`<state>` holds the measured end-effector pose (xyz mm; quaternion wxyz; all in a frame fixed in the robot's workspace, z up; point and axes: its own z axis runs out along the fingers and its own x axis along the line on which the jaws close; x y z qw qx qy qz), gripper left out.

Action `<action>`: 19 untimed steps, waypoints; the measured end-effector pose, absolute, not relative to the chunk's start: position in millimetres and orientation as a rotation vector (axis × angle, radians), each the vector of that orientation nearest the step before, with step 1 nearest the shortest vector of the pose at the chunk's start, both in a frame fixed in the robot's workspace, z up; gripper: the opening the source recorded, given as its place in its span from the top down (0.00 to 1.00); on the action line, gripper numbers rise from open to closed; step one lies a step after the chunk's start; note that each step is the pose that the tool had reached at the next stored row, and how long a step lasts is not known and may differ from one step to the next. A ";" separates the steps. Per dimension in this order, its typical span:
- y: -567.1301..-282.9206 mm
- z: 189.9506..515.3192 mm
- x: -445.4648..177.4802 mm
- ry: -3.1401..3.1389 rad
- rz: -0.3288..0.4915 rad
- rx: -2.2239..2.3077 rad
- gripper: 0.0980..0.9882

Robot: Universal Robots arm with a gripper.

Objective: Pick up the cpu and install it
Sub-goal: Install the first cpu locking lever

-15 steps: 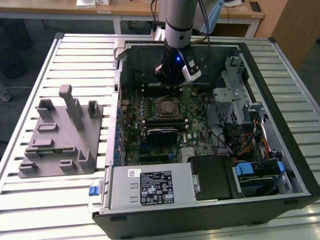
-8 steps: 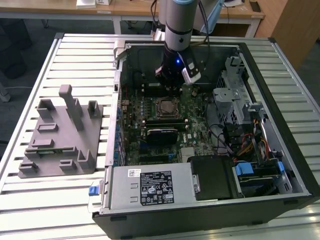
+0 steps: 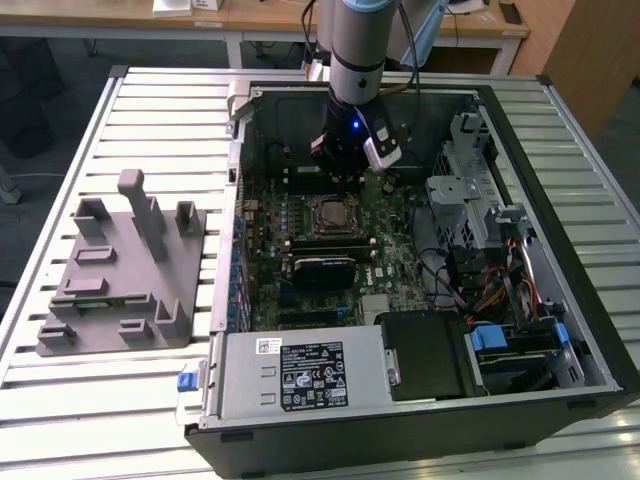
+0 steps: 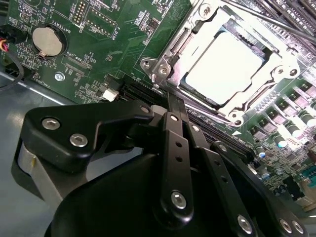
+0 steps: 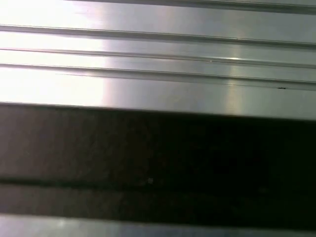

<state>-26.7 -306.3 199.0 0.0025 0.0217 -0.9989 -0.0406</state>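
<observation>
**CPU lies in its socket, gripper just beside it**

The open computer case (image 3: 560,200) lies on the slatted table (image 3: 160,100). Mid-motherboard (image 3: 390,260), the cpu (image 4: 224,66) sits flat inside the socket frame (image 4: 163,64). The gripper (image 3: 338,165) hangs just off the socket's far-edge side; whether its fingers are parted or closed I cannot tell, and no object shows in them

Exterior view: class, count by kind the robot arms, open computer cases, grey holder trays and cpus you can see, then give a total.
Robot arm: 1
Open computer case: 1
Grey holder tray: 1
Cpu, lying in the motherboard socket: 1
Total: 4
</observation>
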 end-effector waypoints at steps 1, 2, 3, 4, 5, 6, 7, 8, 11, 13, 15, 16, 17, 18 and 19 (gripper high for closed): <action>-306.3 199.4 -26.7 -3.133 -0.127 0.068 0.99; -306.3 200.0 -26.7 -3.133 -0.128 0.068 0.99; -306.3 200.6 -26.7 -3.133 -0.128 0.068 0.99; -306.3 201.3 -26.7 -3.133 -0.128 0.068 0.99; -306.3 201.8 -26.7 -3.133 -0.128 0.068 0.99; -306.2 202.0 -26.6 -3.133 -0.128 0.068 0.99; -306.2 202.0 -26.6 -3.134 -0.127 0.068 0.99; -306.2 201.9 -26.6 -3.134 -0.124 0.068 0.99; -306.2 201.1 -26.6 -3.134 -0.100 0.068 0.99; -306.2 200.0 -26.6 -3.134 -0.085 0.068 0.99; -306.3 198.9 -26.6 -3.134 -0.071 0.068 0.99; -306.4 198.6 -26.6 -3.134 -0.066 0.068 0.99; -306.4 198.2 -26.6 -3.134 -0.062 0.068 0.99; -306.4 197.8 -26.6 -3.134 -0.058 0.068 0.99; -306.3 197.4 -26.6 -3.134 -0.057 0.068 0.99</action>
